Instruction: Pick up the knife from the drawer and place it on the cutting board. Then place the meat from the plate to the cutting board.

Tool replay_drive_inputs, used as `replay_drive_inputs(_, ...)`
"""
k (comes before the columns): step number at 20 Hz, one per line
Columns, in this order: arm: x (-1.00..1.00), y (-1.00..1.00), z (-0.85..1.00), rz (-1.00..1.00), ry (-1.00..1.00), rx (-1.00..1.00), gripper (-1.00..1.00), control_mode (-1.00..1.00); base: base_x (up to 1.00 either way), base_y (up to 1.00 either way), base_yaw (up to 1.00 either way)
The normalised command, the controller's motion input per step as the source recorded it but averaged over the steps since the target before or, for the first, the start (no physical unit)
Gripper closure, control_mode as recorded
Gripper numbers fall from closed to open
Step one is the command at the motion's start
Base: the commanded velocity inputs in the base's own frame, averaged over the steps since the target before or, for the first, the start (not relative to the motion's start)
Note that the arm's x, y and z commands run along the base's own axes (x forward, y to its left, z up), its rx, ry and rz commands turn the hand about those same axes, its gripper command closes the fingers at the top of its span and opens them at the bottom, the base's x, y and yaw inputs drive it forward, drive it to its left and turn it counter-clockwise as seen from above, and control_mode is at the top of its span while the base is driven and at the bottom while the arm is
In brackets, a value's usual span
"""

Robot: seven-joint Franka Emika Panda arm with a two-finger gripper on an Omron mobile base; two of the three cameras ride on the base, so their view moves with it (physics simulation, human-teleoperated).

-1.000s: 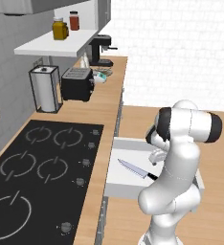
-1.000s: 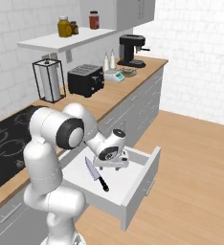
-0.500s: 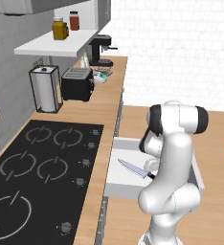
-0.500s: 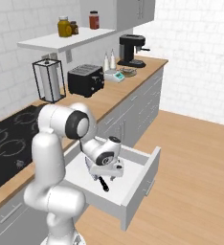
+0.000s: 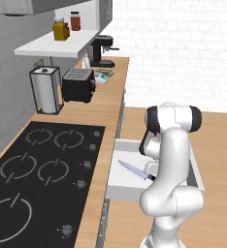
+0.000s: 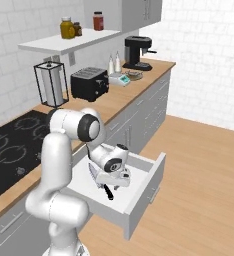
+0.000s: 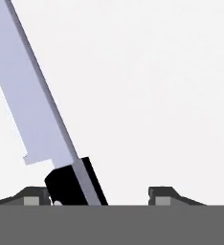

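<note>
Since a second ago the arm has dropped from above the drawer (image 6: 139,192) into it, bringing the end effector (image 7: 100,194) down over the knife (image 5: 135,171), which lies flat on the drawer floor, blade toward the hob side, unmoved. Judgement: the grasp of the first step is beginning; nothing is lifted yet. In the hand view the two finger tips (image 7: 35,195) stand apart, part-way open, straddling the black handle, which sits close against the left tip; contact cannot be confirmed, no firm grip visible.
</note>
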Motion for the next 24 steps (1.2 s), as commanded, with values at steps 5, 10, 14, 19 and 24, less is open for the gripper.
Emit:
replay_drive_inputs(5, 0.0, 0.0, -0.42, 0.01, -0.02, 0.0, -1.0, -1.0, 0.0, 0.0, 0.0)
replay_drive_inputs(10, -0.04, -0.03, -0.24, 0.0, -0.08, 0.02, -1.0, -1.0, 0.0, 0.0, 0.0)
replay_drive_inputs(14, -0.06, 0.0, -0.02, 0.0, -0.01, 0.0, -1.0, -1.0, 0.0, 0.0, 0.0)
replay_drive_inputs(19, 0.0, 0.2, 0.06, 0.0, 0.01, -0.06, -1.0, -1.0, 0.0, 0.0, 0.0)
replay_drive_inputs(24, 0.0, 0.03, -0.01, 0.0, 0.0, -0.02, -1.0, -1.0, 0.0, 0.0, 0.0)
